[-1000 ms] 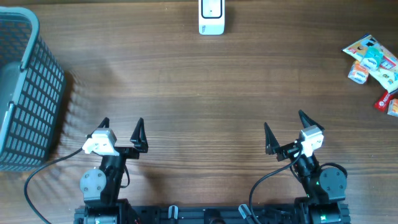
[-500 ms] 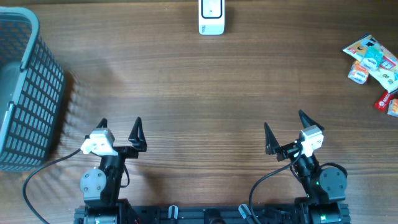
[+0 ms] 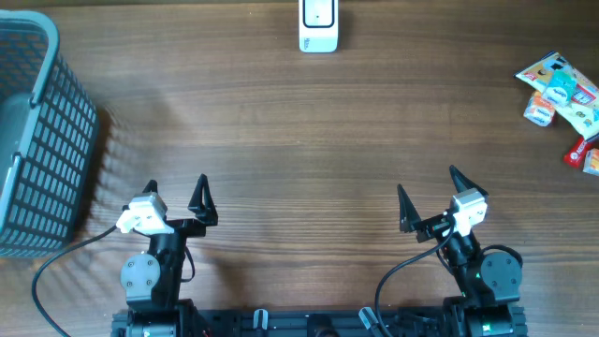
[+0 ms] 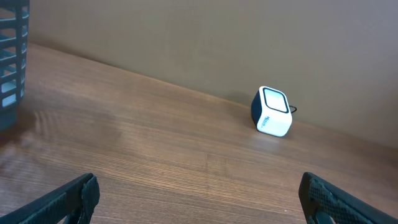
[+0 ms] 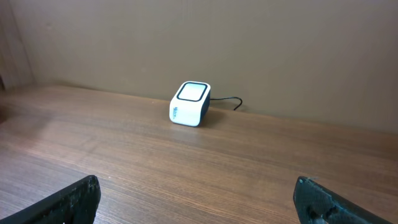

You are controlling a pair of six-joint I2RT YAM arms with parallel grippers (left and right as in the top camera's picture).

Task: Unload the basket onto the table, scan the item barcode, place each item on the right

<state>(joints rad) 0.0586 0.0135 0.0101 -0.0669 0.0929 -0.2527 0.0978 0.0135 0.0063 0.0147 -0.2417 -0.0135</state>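
Overhead: left hand (image 3: pixel 176 182), right hand (image 3: pixel 427 179) splayed

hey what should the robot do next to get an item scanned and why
Probably swing the right pincer toward the snack packets at the far right: it and the left pincer are open and empty, and nothing sits before the scanner yet.
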